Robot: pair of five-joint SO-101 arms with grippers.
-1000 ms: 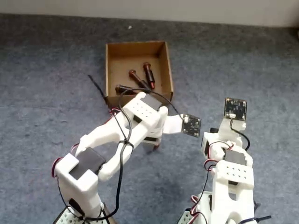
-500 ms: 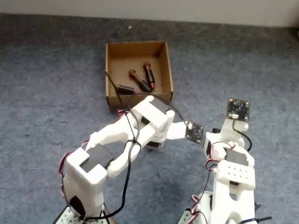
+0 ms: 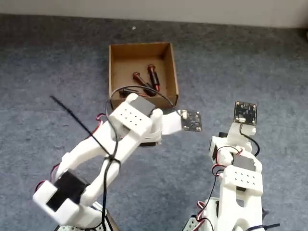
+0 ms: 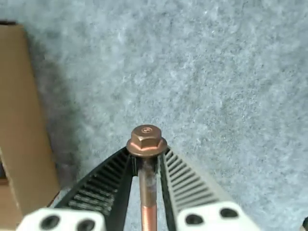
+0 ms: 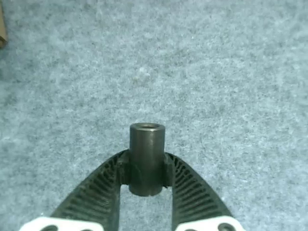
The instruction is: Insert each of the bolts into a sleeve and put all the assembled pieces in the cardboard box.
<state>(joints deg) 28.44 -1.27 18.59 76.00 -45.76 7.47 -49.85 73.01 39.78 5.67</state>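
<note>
Okay, your left end effector (image 4: 147, 155) is clamped on a bolt (image 4: 147, 142): copper-coloured, with a flanged hexagonal head that pokes out in front while the shank runs back into the grip. It hangs over the grey table (image 3: 48, 57), just beside the near wall of the cardboard box (image 3: 111, 72). Inside the box lie three assembled pieces (image 3: 153, 77), reddish bolts in dark sleeves. On the table's right side, your right end effector (image 5: 146, 163) grips a sleeve (image 5: 147, 144), a dark cylinder with its open end protruding forward.

Grey carpet (image 3: 250, 62) over table; pale strip (image 3: 144, 6) along far edge.
</note>
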